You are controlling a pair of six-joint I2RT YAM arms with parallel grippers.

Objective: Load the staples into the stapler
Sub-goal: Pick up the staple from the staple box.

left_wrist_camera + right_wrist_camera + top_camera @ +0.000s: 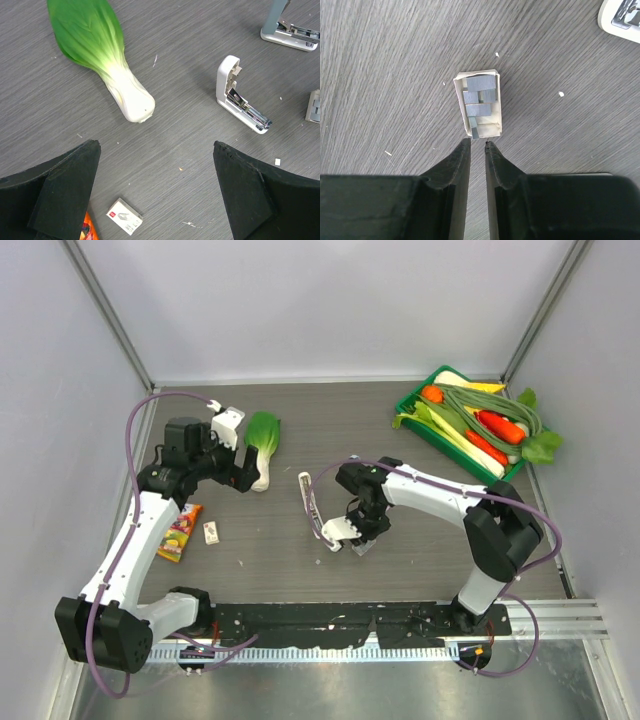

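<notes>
Peering down, the right wrist shows a tray of staples (479, 105) just ahead of the barely parted right gripper (477, 142), while the left wrist shows the wide-spread left gripper (156, 147) near the hinged-open stapler (239, 94) and a small printed box (125, 216).

- Left pincer (155, 147) spread wide, its black fingers (60, 190) at the lower corners with bare grey worktop (190, 40) between them.
- Staple box (125, 216), white with red print, lies flat just inside the finger on the bok choy's side.
- White stapler (240, 95) ahead and to the other side, hinged open with its metal channel showing.
- Toy bok choy (100, 55) ahead, stem end towards the pincer.
- Second stapler (287, 30) with a blue-grey arm, beyond the white one, partly cut off.
</notes>
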